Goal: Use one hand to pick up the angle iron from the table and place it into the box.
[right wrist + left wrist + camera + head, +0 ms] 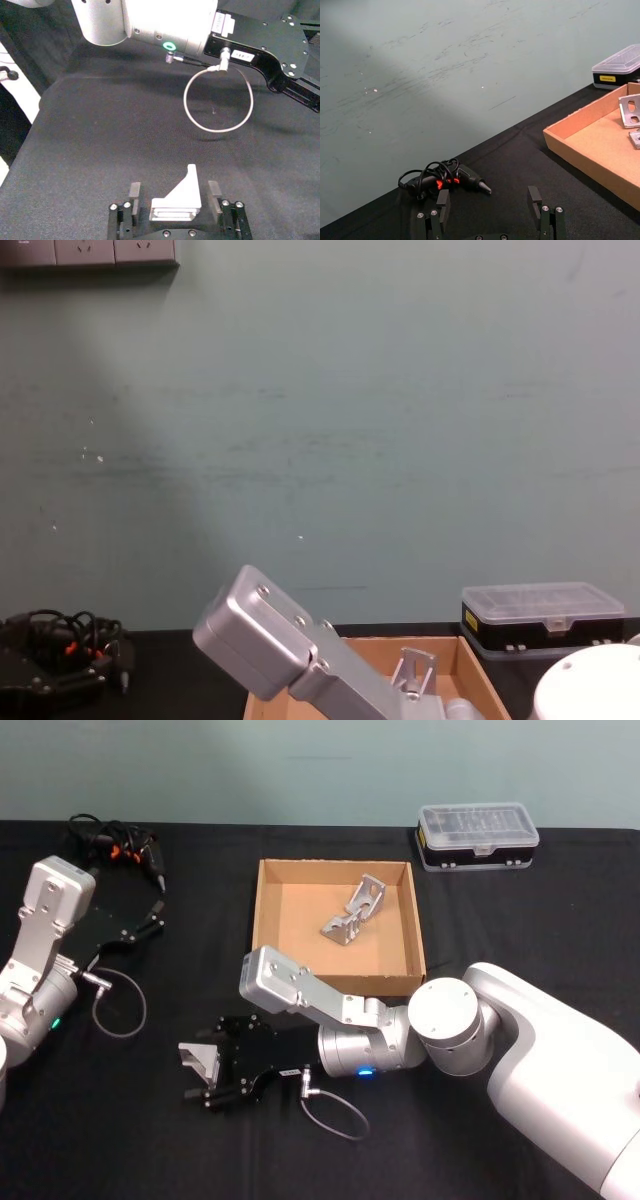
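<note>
Your right gripper [196,1076] is straddling the angle iron [201,1059] on the table [120,1140], in front of the box [335,866], with its fingers [134,193] standing wide and not yet touching it. The grasp, lift and placement are remaining. Two more angle irons are lying in the box. Your left gripper [152,923] is idling at the left, fingers wide.

Your setting: a robotics lab or workshop bench, with no domestic furnishing.

Evidence you can check:
- a black table [520,910] set against a bare, scuffed pale-green wall [350,420]
- a row of wall sockets [85,250] high on that wall
- a clear-lidded plastic parts case [478,835] with a black base, at the table's far edge
- a black corded hand tool [115,845] with orange marks, its cable bundled
- a plain cardboard box [266,910] holding metal angle-iron pieces [355,912] — hardware stock
</note>
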Action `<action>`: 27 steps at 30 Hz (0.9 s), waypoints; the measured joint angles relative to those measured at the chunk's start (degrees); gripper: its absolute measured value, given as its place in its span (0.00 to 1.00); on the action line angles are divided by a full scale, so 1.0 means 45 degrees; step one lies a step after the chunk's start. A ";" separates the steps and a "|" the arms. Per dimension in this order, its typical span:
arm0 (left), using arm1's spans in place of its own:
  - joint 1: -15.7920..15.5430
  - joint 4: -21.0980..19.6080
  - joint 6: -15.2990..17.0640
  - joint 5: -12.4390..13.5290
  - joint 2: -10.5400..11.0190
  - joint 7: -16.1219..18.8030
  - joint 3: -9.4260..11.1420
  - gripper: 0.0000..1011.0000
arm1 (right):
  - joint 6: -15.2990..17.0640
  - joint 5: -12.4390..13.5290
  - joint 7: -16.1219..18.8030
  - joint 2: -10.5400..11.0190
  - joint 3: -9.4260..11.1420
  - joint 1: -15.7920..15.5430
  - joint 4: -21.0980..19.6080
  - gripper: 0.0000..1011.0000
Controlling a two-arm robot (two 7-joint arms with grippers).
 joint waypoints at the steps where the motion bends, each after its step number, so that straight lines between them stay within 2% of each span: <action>1: 0.0000 0.0000 -0.0001 -0.0001 0.0000 0.0000 0.0000 1.00 | -0.0001 0.0002 0.0000 0.0002 0.0000 0.0000 -0.0001 0.84; 2: 0.0000 0.0000 0.0000 -0.0001 0.0000 0.0000 0.0001 1.00 | -0.0002 0.0005 0.0001 0.0002 0.0000 -0.0002 -0.0004 0.79; 5: 0.0000 0.0000 0.0000 0.0000 0.0000 0.0000 0.0000 1.00 | -0.0004 0.0008 0.0003 0.0006 0.0001 -0.0004 -0.0006 0.74; 6: 0.0000 0.0000 -0.0001 0.0000 0.0000 0.0000 0.0000 1.00 | -0.0006 0.0010 0.0004 0.0008 0.0001 -0.0005 -0.0009 0.68; 11: 0.0000 0.0000 0.0000 -0.0001 0.0000 0.0000 0.0000 1.00 | -0.0012 0.0017 0.0008 0.0012 0.0001 -0.0005 -0.0017 0.55; 24: 0.0000 0.0000 -0.0001 0.0000 0.0000 0.0000 0.0000 1.00 | -0.0021 0.0031 0.0012 0.0016 0.0001 -0.0006 -0.0021 0.53; 27: 0.0001 0.0000 0.0000 0.0000 0.0000 0.0000 0.0001 1.00 | -0.0117 0.0078 0.0012 0.0094 0.0132 -0.0082 -0.0182 0.53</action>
